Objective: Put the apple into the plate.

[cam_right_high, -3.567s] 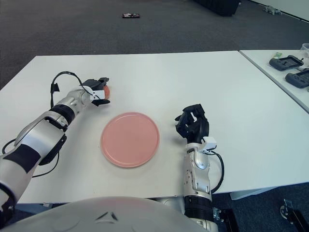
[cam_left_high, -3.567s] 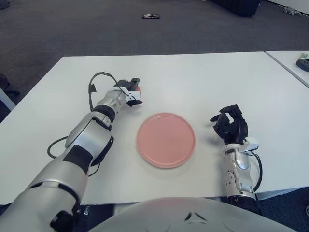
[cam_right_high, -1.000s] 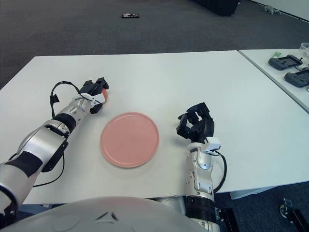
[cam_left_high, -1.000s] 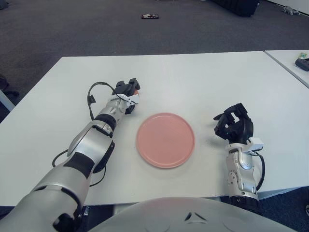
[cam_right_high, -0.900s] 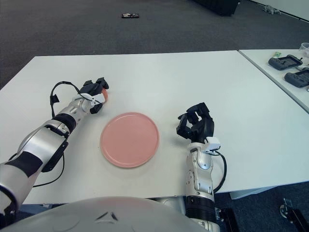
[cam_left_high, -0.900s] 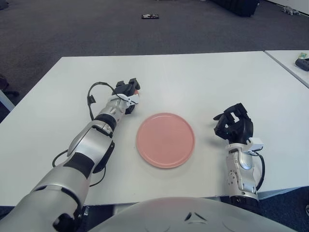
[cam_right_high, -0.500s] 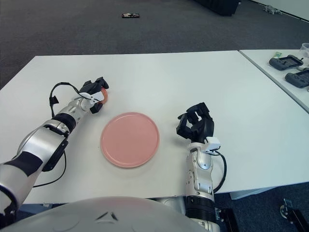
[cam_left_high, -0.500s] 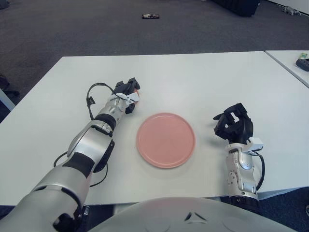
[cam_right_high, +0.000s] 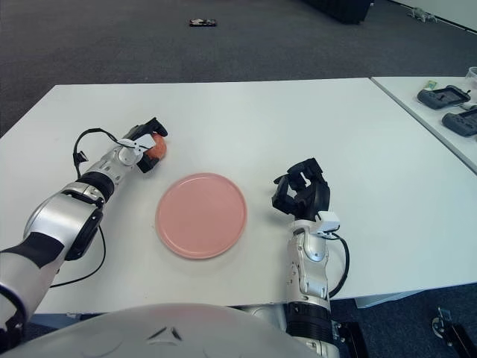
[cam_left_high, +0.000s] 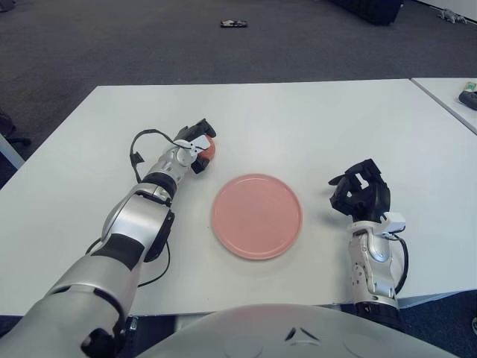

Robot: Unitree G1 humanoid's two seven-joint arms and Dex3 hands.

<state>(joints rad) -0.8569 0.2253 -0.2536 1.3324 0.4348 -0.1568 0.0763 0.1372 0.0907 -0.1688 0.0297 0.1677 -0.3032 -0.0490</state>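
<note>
- the apple (cam_right_high: 158,147) lay on the white table (cam_right_high: 298,119), up and left of the pink plate (cam_right_high: 201,215), outside it.
- the left hand (cam_left_high: 192,145) was against the apple's left side, fingers half around it; a real grip i cannot tell.
- the right hand (cam_left_high: 361,195), curled and empty, showed right of the plate.

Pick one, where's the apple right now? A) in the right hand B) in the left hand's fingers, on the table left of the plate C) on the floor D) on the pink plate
B: the apple sits within the left hand fingers, on the white table up-left of the pink plate, which holds nothing; the right hand shows right of the plate.
</note>
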